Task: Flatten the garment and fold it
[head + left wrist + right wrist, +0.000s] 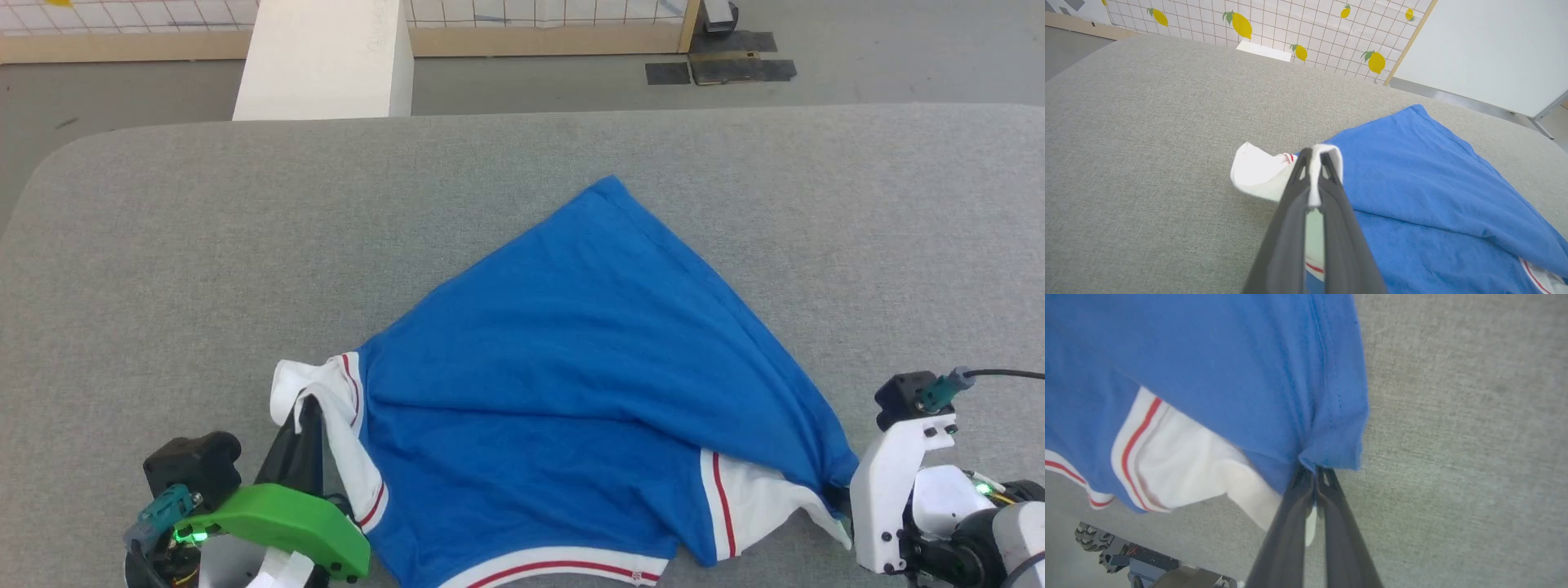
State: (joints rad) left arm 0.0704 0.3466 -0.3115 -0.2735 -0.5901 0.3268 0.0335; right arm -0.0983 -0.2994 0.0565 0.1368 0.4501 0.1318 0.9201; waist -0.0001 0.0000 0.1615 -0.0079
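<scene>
The garment [571, 367] lay rumpled on the grey table [147, 245], spread from the centre toward six o'clock in the head view, with one blue corner pointing to twelve. The left gripper [1315, 154], at seven o'clock, was closed on the white sleeve [1257, 171]. The right gripper [1314, 472], at four o'clock, was clamped on bunched blue fabric. The step in hand appeared to be flattening. The next move would probably call for opening the right gripper to let go of the blue fabric, while the left kept its hold on the sleeve.
</scene>
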